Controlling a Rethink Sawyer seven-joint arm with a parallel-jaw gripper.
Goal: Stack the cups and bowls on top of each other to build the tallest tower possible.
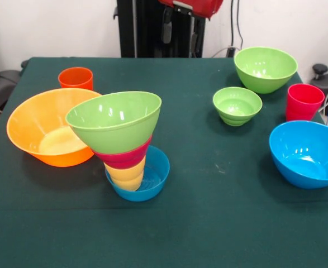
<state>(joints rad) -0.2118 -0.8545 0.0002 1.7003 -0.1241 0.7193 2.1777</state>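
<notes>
The tower (pixel 124 145) stands left of the table's middle: a small blue bowl (pixel 152 178) at the bottom, the yellow ribbed cup (pixel 126 174) in it, a small red bowl (pixel 124 157) on the cup and a big green bowl (pixel 116 120) on top, leaning left. The very wide orange bowl (pixel 38 131) sits beside it at the left, the orange cup (pixel 75 78) behind that. At the right are a big green bowl (pixel 265 68), a small green bowl (pixel 237 105), the red cup (pixel 304 101) and a big blue bowl (pixel 308 153). The gripper shows at the top, behind the table's far edge.
The robot's black pedestal (pixel 158 28) and a red arm part (pixel 191 6) show at the top, behind the table's far edge. The dark green tablecloth (pixel 208 223) covers the table.
</notes>
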